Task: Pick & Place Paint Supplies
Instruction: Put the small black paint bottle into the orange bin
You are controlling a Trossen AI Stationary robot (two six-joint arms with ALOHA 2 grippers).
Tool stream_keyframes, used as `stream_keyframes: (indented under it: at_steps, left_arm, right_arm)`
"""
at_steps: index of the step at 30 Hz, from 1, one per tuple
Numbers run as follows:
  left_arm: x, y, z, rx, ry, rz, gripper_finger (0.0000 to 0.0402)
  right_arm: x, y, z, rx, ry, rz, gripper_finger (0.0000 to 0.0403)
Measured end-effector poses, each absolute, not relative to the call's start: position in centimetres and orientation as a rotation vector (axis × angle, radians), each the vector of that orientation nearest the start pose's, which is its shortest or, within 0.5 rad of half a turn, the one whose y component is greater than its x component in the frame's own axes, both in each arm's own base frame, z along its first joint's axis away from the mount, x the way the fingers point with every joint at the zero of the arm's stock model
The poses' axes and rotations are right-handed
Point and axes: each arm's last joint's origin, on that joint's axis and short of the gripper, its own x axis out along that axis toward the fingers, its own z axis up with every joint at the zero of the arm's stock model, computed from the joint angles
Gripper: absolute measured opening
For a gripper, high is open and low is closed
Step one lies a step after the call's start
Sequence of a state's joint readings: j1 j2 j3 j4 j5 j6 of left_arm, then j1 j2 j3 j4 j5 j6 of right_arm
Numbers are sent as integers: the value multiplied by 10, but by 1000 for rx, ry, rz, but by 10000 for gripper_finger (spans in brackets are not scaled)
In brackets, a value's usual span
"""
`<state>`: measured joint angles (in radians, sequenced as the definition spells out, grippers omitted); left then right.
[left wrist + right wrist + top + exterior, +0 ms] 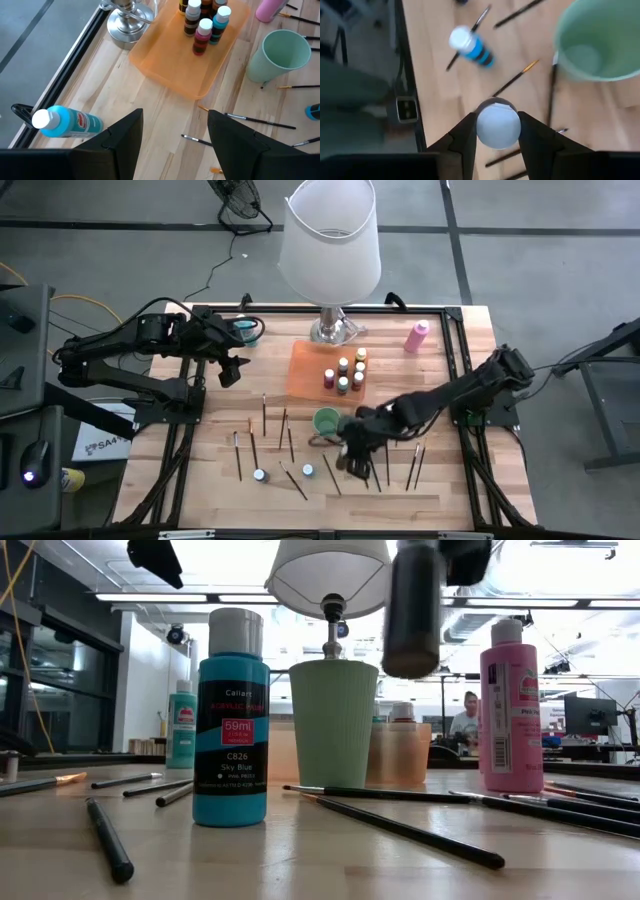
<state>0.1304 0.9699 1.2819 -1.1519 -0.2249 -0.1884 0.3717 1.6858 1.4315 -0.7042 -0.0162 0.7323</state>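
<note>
Two grippers are in view. Nearest the front edge, thin dark-handled brushes [293, 480] lie flat on the wooden table [200, 500], their long axes mostly running front to back, a few slanted. Among them stand two small paint bottles, upright, caps up: a sky-blue one [231, 720] and a second white-capped one [260, 475] beside it.

Just behind, the right gripper [498, 131] hangs over the brushes, fingers clamped on either side of a small white-capped bottle [498, 123], held upright with its cap toward the wrist and clear of the table. The right arm reaches in from the right edge, stretched low toward the centre.

Beside it stands a green cup [326, 420], mouth up. Further back, an orange tray [305, 370] holds a cluster of small bottles [345, 372], all upright.

The left gripper [175, 132] hovers near the left rear, jaws apart and empty, pointing at the tray. A teal bottle [62, 121] stands upright near it. A pink bottle [416, 335] stands at the right rear beside the lamp [330, 250].
</note>
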Motion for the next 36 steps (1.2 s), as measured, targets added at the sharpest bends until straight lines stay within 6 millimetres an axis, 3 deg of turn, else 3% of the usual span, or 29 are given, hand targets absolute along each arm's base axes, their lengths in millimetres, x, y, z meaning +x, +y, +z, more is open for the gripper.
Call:
stream_keyframes:
  at_steps: [7,13,28,36]
  left_arm:
    - [148,26,382,-169,801,432,216]
    - [147,27,382,-209,786,479,216]
    - [147,29,383,-259,753,582,216]
    - [146,30,383,-214,752,610,216]
  right_arm:
    - [324,85,316,542,892,-136,114]
    - [317,42,329,493,839,-261,114]
    - [310,-66,328,405,793,-626,114]
    - [318,-97,312,463,827,-608,114]
